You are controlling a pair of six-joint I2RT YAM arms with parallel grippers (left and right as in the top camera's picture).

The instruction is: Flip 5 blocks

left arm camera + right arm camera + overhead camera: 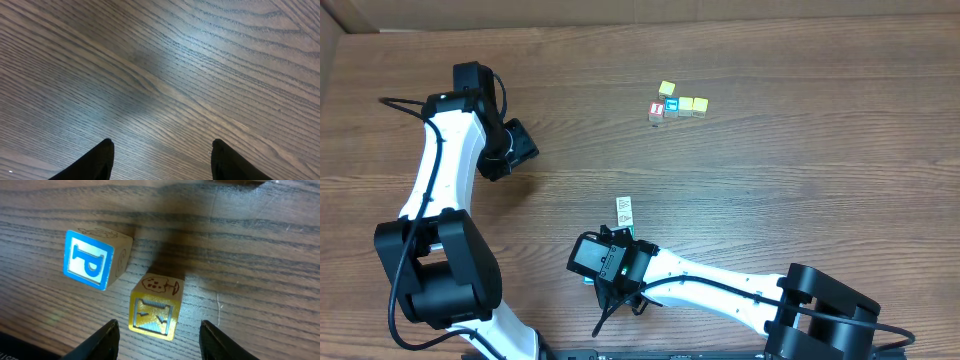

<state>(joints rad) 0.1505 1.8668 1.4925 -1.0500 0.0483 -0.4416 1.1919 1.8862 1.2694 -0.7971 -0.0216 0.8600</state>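
- Wood-grain desk (800,190) fills every view, brown and bare apart from small alphabet cubes and the two arms.
- Right pincer (159,330): its jaws stand apart, one on each side of the yellow-framed block (152,312). A sliver of wood shows on both sides, so it straddles the block and does not grip it.
- The yellow-framed block lies on the desk, its framed face toward the wrist camera. From overhead it is hidden under the pincer head.
- The blue P block (90,260) sits just beside the yellow-framed block, up and to the left in the wrist view, with a narrow gap between them.
- White blocks (625,211) lie near the yellow-framed block, just past the pincer head toward the far edge.
- A group of five cubes (678,102) sits well beyond the yellow-framed block, farther the same way. It holds yellow ones, a teal one and a red-and-white one.
- Left pincer (162,160): jaws apart over bare wood, holding nothing, well apart from the yellow-framed block on the far left.
- Progress, as a judgement: the pictures do not show which cubes are already turned. The yellow-framed block looks to be the one in hand, not yet lifted, so at least that flip is left.
- Writing: a blue "P" on a white face. The yellow frame holds a yellow letter, with an outline drawing on the bare top. The other marks are too small to read, and no brand shows.
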